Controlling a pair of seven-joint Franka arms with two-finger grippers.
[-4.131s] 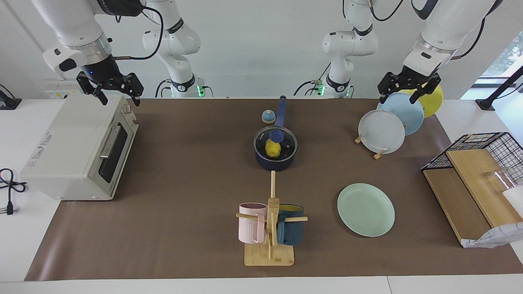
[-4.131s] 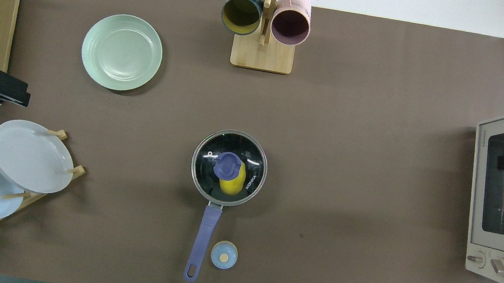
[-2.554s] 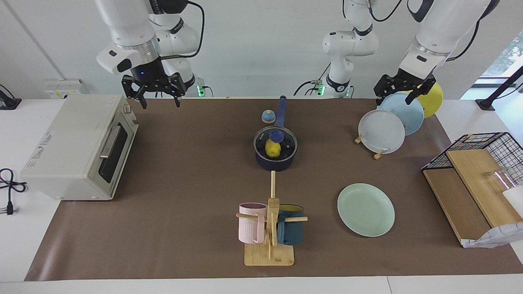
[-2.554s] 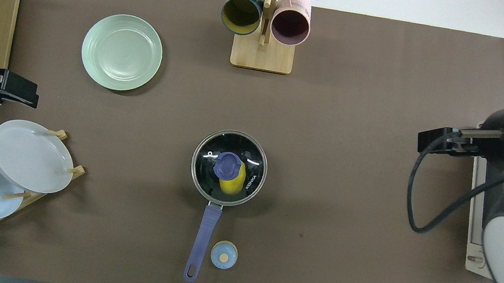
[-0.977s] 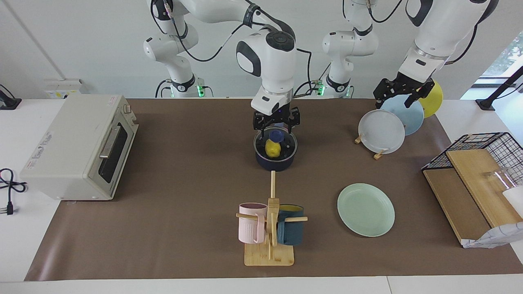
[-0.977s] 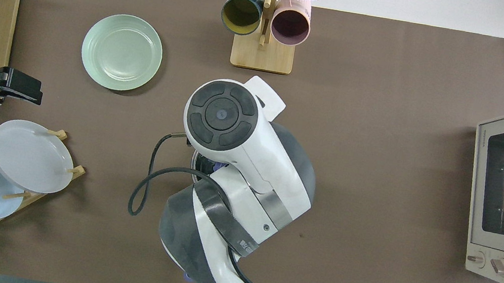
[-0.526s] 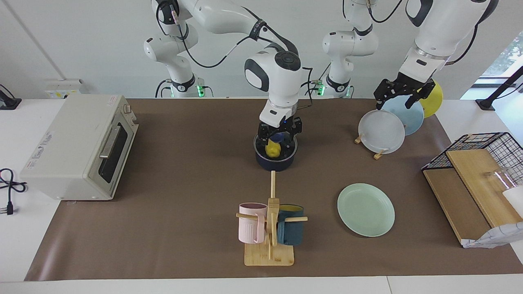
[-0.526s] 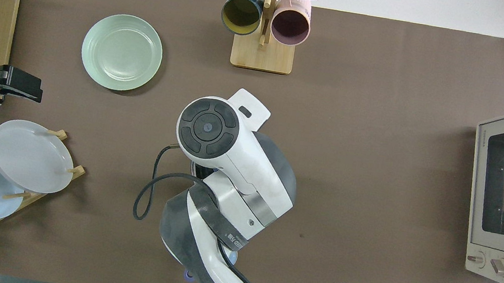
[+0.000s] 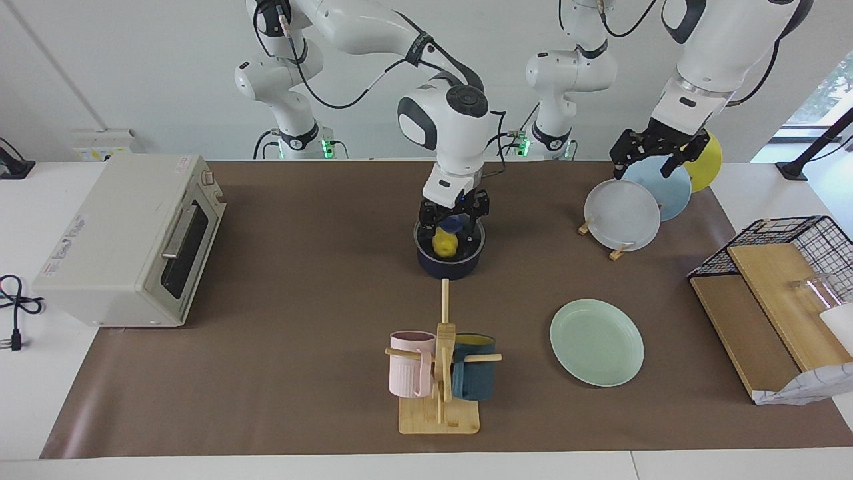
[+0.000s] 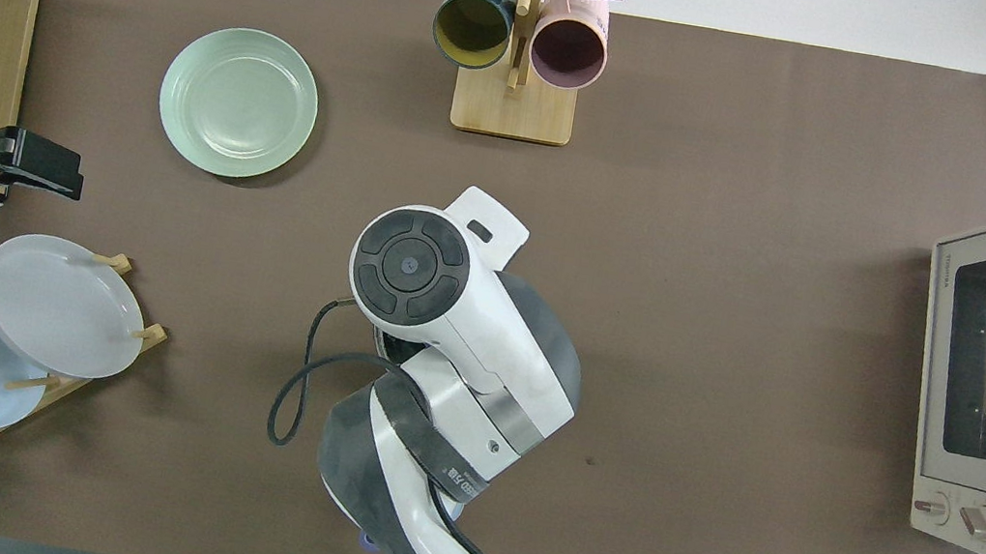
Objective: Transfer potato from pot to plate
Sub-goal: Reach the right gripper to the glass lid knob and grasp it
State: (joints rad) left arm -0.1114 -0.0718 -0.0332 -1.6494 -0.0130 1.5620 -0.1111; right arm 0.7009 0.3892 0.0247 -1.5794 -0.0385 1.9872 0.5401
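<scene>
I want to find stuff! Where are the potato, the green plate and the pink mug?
potato (image 9: pixel 443 245), facing view, its yellow middle inside the pot.
green plate (image 10: pixel 238 102), overhead view, its flat centre.
pink mug (image 9: pixel 408 368), facing view, its ribbed side.

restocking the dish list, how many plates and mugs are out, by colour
mint-green plate: 1
pale grey plate: 1
light blue plate: 1
yellow plate: 1
pink mug: 1
dark teal mug: 1
total: 6

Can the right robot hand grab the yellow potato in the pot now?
Probably not yet. The right gripper, open, sits right over the pot, but a glass lid with a blue knob covers the potato.
</scene>
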